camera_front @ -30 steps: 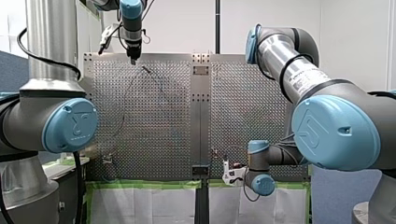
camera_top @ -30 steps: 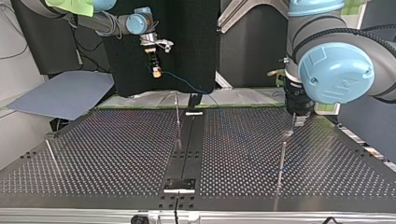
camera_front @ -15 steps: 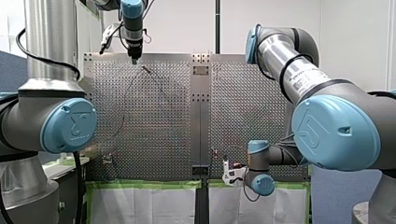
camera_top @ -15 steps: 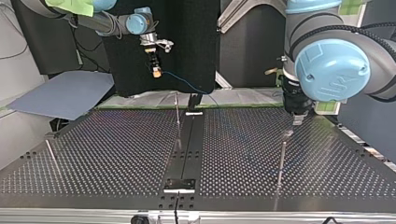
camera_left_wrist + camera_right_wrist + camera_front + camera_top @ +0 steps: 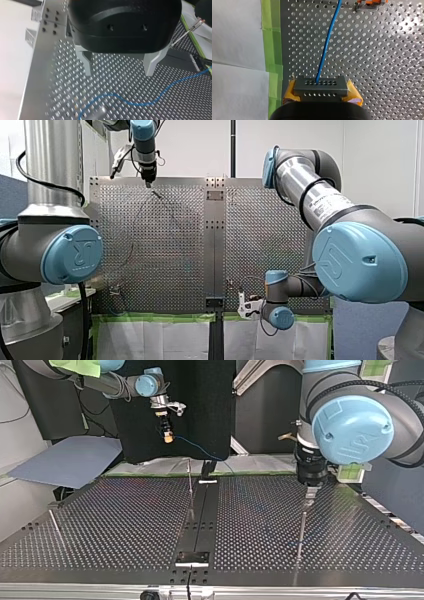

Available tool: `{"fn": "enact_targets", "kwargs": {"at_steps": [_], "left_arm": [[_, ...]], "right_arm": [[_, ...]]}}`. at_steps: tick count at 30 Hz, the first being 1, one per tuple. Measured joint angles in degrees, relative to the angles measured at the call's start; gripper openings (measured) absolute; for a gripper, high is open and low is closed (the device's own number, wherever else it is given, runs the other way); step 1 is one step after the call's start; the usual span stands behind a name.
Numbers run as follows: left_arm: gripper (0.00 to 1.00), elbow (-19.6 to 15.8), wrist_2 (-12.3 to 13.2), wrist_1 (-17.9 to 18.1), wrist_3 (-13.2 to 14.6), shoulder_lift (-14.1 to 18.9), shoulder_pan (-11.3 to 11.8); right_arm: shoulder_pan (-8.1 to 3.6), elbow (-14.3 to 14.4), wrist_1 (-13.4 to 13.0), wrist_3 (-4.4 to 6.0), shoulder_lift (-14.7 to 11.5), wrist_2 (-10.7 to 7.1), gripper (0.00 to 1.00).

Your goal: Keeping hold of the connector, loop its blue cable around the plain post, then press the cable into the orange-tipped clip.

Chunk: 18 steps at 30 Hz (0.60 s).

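My right gripper [image 5: 321, 93] is shut on the grey connector [image 5: 320, 85], gripped between its yellow pads [image 5: 353, 93]. The blue cable [image 5: 327, 45] runs from the connector across the perforated board toward the orange-tipped clip [image 5: 370, 2]. In the top view my right gripper [image 5: 168, 436] hangs above the board's far edge, with the cable [image 5: 197, 450] sagging from it. My left gripper [image 5: 119, 71] is open, its metal fingers [image 5: 86, 62] above the board with a loop of the cable [image 5: 140, 103] under them. In the top view it [image 5: 310, 493] hovers just behind a plain post [image 5: 302, 530].
A slim post [image 5: 190, 485] stands beside the board's central black rail [image 5: 200, 520], and another post [image 5: 55, 525] leans at the top view's left. Green tape [image 5: 272, 37] edges the board next to white sheeting. A blue-grey sheet [image 5: 70, 462] lies beyond the board.
My left arm has shifted a little toward the middle of the board, to the left in the top view. My right arm and the connector have stayed put.
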Motion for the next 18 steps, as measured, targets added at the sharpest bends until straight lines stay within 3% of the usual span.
{"fn": "enact_targets", "kwargs": {"at_steps": [13,18], "left_arm": [[1.0,-0.03,6.89,7.24,1.02,-1.48,-2.97],[1.0,-0.01,6.27,9.86,2.02,-3.95,-3.62]], "right_arm": [[0.46,0.01,0.35,-0.04,0.0,0.01,0.0],[0.62,0.0,0.36,0.0,0.0,0.02,0.0]]}}
